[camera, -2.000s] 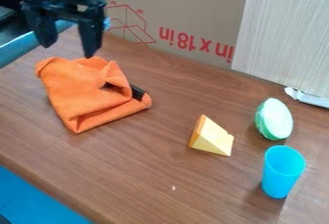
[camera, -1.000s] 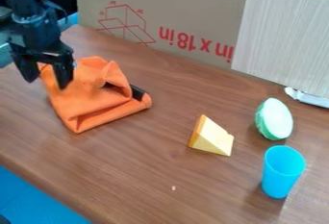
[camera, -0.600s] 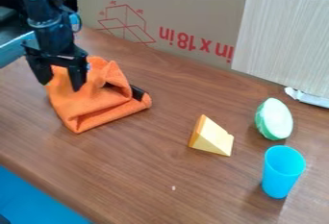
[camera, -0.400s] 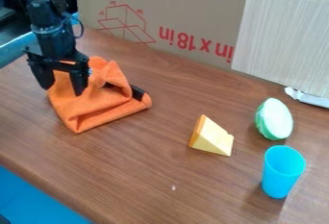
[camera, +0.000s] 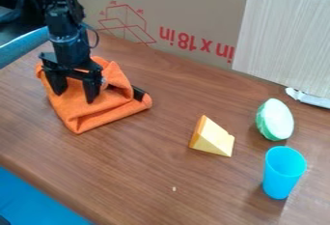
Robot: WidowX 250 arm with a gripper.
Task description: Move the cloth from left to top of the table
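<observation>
Though right over the orange cloth point(camera: 90, 117), the tool point(camera: 75, 97) with jaws wide apart, contact unclear.

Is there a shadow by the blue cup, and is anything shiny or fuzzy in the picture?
Camera view: a soft dark shadow lies on the table below the blue cup; light shines faintly on the wood in the middle, with no strong glare; the orange cloth shows its folds, while the dark corner at the upper left is hard to make out.

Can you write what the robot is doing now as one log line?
gripper: open, over cloth | cloth: bunched, table's left side | cheese wedge, cup: right of cloth
</observation>
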